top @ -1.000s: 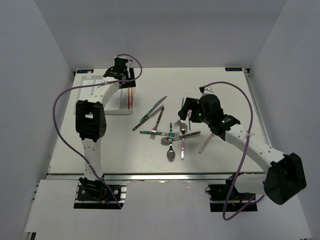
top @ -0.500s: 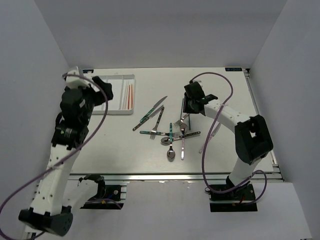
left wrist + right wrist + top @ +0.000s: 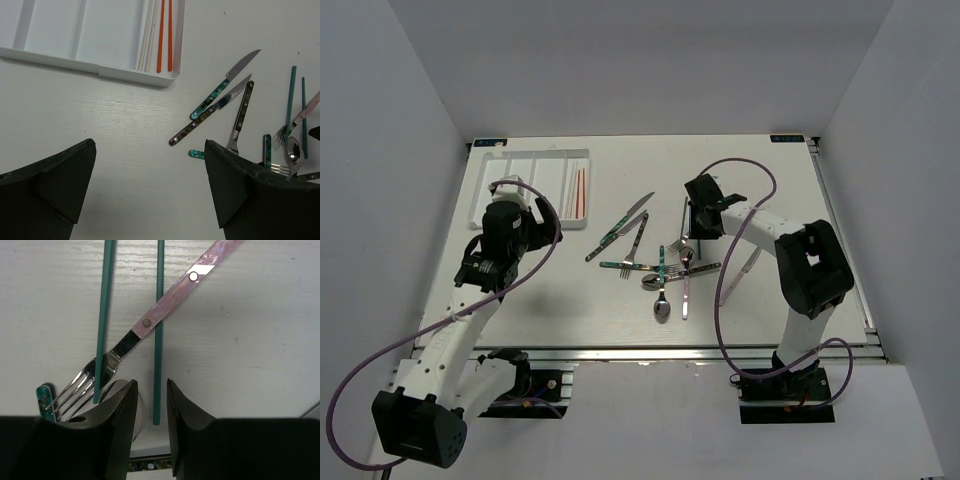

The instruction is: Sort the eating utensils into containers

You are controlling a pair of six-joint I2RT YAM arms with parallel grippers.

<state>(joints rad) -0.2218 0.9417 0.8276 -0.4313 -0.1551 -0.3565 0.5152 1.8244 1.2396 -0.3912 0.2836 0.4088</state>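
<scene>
The right end effector [image 3: 150,386] stands narrow but not closed. Its fingers straddle the end of a teal chopstick [image 3: 159,330], with a sliver of worktop [image 3: 225,365] showing on each side, so I judge there is no grip yet. The stick's long axis runs straight ahead from the fingers, square to their closing line, crossing a pink-handled fork [image 3: 170,297]. It lies well right of the white tray [image 3: 535,170], which the overhead view shows; that view hides the fingertips. The left end effector [image 3: 150,145], wide and empty, is nearer the tray.
</scene>
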